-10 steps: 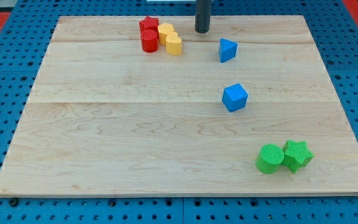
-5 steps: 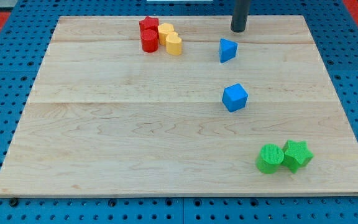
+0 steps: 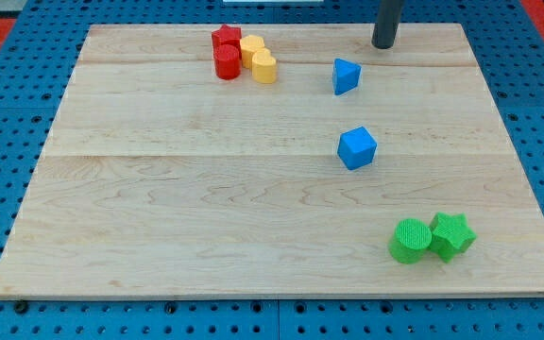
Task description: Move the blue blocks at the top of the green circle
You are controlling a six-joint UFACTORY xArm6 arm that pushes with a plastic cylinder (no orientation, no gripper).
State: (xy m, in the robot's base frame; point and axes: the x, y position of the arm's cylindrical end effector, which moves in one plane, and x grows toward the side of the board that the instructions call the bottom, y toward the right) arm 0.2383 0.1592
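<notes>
A blue triangular block (image 3: 346,76) lies near the view's top, right of centre. A blue cube-like block (image 3: 357,147) lies below it, near mid-board. The green circle (image 3: 409,240) sits at the view's bottom right, touching a green star (image 3: 451,235) on its right. My tip (image 3: 383,44) is at the view's top edge of the board, up and to the right of the blue triangular block, apart from it.
A red star (image 3: 225,39) and red cylinder (image 3: 227,62) cluster with a yellow block (image 3: 251,47) and yellow heart (image 3: 264,67) at the view's top left of centre. The wooden board (image 3: 159,189) lies on a blue pegboard.
My tip has moved to the view's right along the board's top edge, from left of the blue triangular block to its upper right. No block has moved.
</notes>
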